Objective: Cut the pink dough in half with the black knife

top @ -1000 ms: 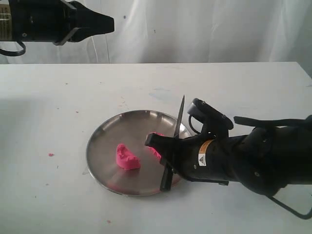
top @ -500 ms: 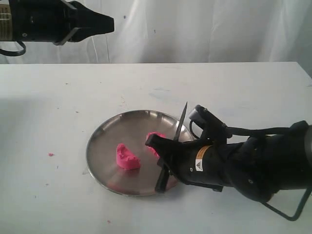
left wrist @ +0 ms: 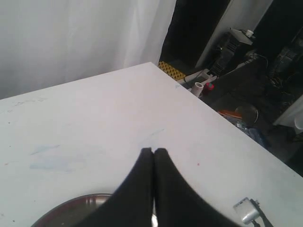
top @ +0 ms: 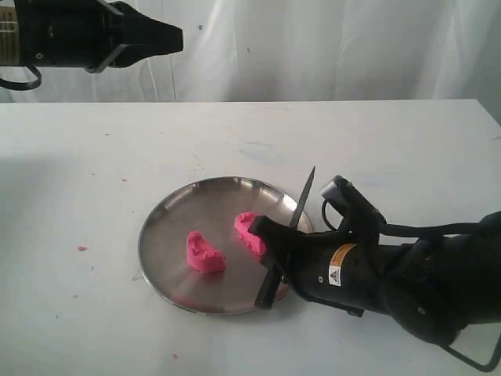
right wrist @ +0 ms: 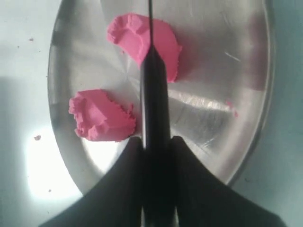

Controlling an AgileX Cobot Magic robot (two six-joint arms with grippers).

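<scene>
A round steel plate (top: 205,202) lies on a white table (top: 117,149), nearer to the front edge than to the back one. Its inside is shiny and carries some faint pink smears (top: 185,298) close to the front rim. A few tiny pink crumbs (top: 81,248) lie on the table at the left of the plate, well apart from it. A pale blue stain (top: 254,149) marks the table behind the plate. A white curtain (top: 313,47) hangs behind the table. In the left wrist view, dark clutter (left wrist: 246,61) stands beyond the table's edge, and a yellow mat-like piece (left wrist: 173,71) lies near the corner.
</scene>
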